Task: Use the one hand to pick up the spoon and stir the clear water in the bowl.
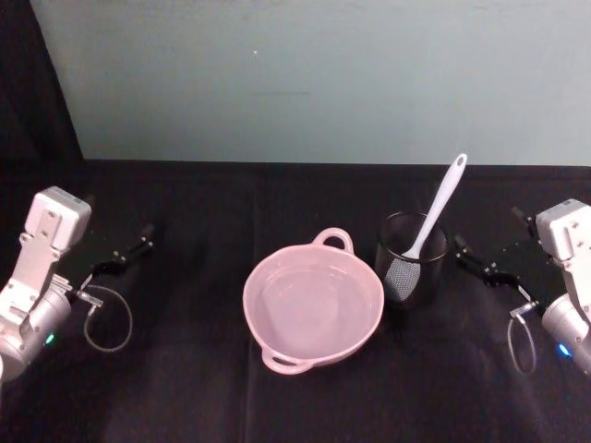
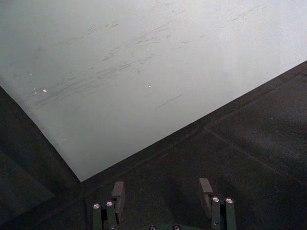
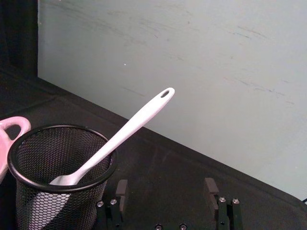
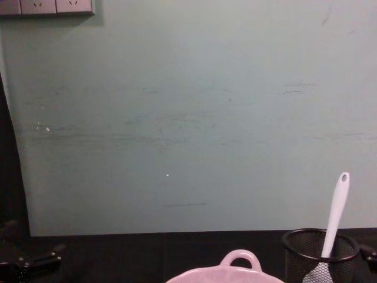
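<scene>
The pale pink bowl point(image 1: 312, 309) with clear water sits mid-table; its loop handle point(image 4: 240, 259) shows in the chest view and its rim point(image 3: 9, 132) in the right wrist view. The white spoon point(image 1: 440, 207) stands blade-down in a black wire-mesh cup point(image 1: 413, 257) just right of the bowl, handle leaning up and away point(image 3: 134, 125) point(image 4: 334, 214). My right gripper point(image 1: 482, 261) is open to the right of the cup, a short gap off, with nothing between its fingers point(image 3: 164, 189). My left gripper point(image 1: 125, 256) is open and empty at the far left point(image 2: 163, 189).
A black cloth point(image 1: 185, 388) covers the table. A pale green wall point(image 1: 305, 83) rises behind it. Grey cable loops hang by both wrists point(image 1: 108, 318) point(image 1: 520, 337). Wall sockets point(image 4: 47, 6) sit high at the left in the chest view.
</scene>
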{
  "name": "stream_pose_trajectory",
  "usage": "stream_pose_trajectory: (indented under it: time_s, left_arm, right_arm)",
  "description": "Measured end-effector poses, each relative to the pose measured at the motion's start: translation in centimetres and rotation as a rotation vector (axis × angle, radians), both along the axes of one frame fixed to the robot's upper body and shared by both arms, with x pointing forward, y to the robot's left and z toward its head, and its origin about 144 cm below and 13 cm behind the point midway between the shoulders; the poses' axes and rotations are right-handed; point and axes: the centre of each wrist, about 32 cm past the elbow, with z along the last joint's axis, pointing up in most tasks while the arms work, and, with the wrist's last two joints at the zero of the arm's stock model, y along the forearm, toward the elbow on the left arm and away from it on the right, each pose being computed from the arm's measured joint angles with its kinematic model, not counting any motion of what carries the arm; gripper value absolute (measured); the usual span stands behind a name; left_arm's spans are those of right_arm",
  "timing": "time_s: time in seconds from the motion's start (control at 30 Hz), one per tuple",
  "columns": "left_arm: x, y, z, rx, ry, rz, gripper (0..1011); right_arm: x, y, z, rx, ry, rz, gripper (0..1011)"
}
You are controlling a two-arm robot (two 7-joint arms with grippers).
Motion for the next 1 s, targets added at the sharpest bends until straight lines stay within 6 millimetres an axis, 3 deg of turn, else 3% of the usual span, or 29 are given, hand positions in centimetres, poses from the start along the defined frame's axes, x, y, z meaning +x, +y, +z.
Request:
stream_pose_trajectory:
  time_s: [1.0]
  left_arm:
    - [0.0, 0.0, 0.0, 0.0, 0.0, 0.0, 1005]
  right_arm:
    - [0.0, 0.0, 0.0, 0.0, 0.0, 0.0, 1003]
